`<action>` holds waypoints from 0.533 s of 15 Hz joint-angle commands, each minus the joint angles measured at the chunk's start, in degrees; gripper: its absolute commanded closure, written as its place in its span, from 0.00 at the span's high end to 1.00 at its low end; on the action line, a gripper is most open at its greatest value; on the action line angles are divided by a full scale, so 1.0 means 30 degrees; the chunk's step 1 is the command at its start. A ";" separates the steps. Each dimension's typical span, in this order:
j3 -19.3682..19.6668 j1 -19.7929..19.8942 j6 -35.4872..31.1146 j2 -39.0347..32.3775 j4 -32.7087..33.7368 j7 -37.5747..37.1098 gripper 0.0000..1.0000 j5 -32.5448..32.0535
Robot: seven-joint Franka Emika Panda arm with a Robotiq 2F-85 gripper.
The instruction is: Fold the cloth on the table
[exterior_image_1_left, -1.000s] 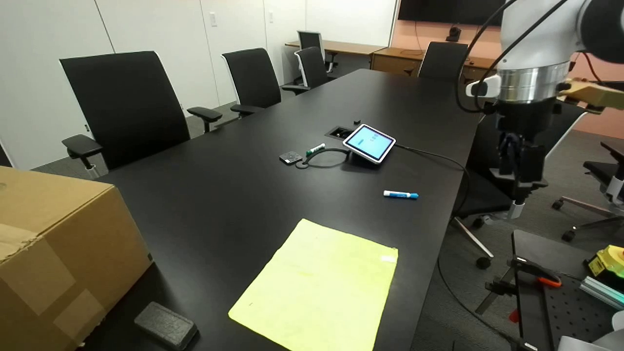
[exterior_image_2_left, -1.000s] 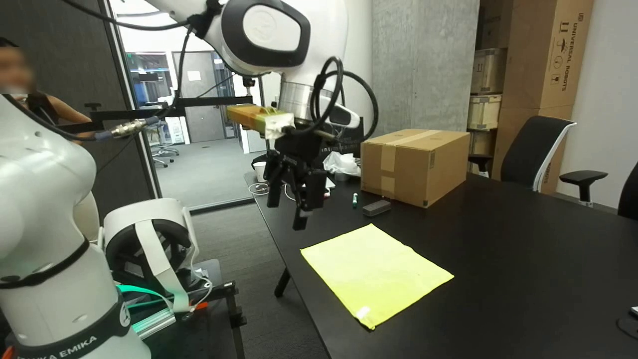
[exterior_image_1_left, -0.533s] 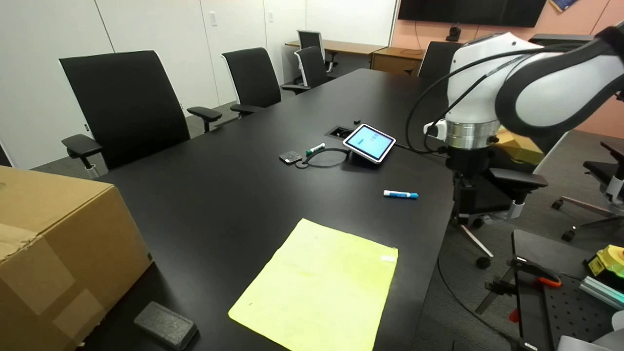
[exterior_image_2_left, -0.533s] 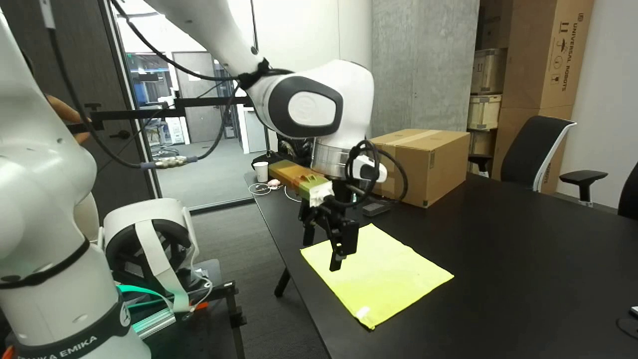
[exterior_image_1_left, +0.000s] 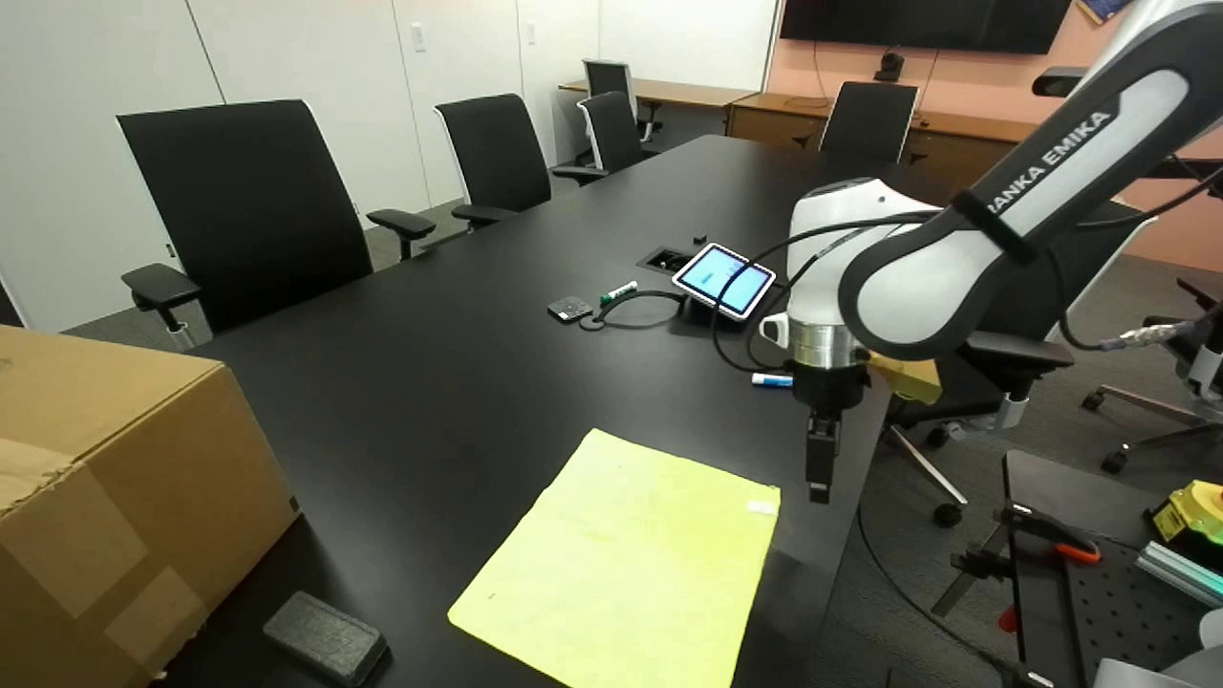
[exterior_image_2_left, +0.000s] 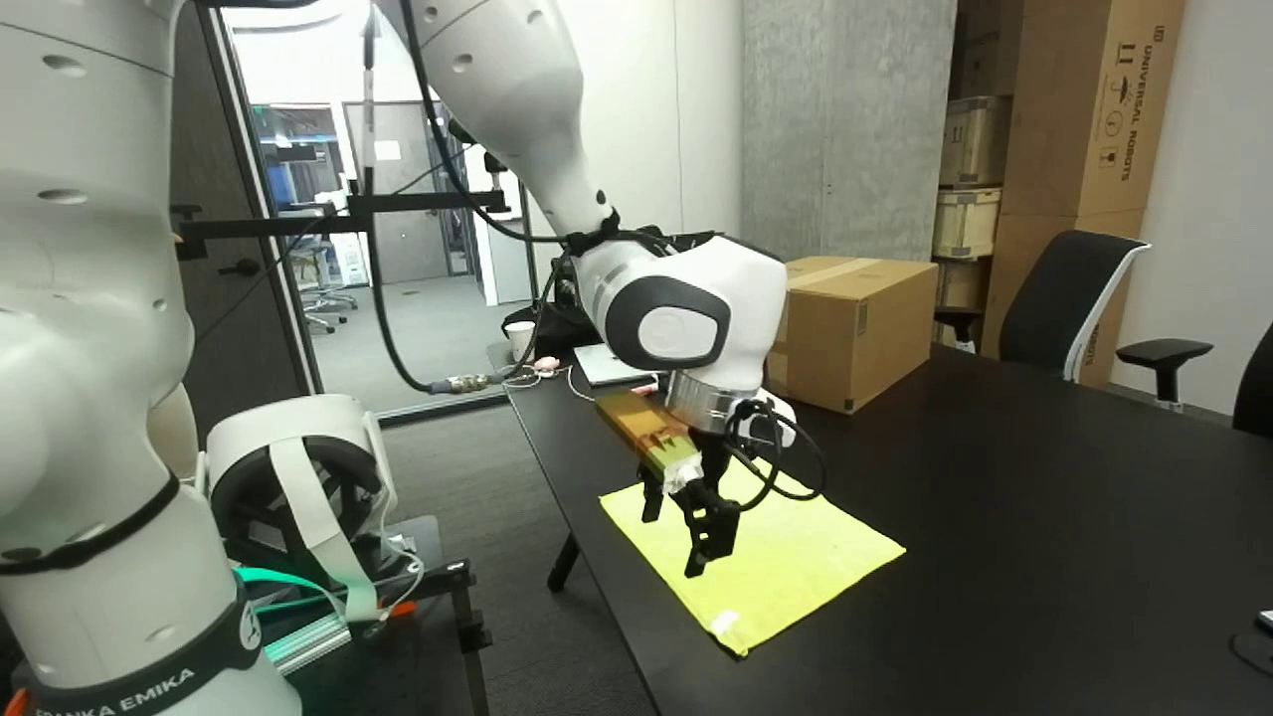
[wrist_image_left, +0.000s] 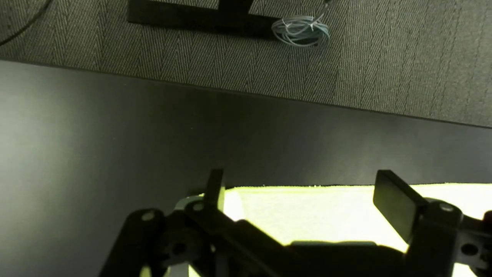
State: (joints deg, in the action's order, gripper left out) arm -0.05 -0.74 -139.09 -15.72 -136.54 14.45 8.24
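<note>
The yellow cloth (exterior_image_1_left: 621,564) lies flat on the black table (exterior_image_1_left: 430,401). Near the cloth's edge hangs the gripper (wrist_image_left: 301,188), its jaws spread wide (and holding nothing).

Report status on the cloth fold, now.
Gripper open, holding nothing, above table. Cloth spread out, unfolded. Box and grey block apart from it, likely not in the way.
</note>
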 commanded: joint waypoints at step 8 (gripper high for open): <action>-0.1433 0.1300 -0.2412 -0.4789 0.2802 -0.0581 1.00 0.1184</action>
State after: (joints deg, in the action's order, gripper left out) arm -3.00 1.55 -144.75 -27.06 -130.44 13.82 10.75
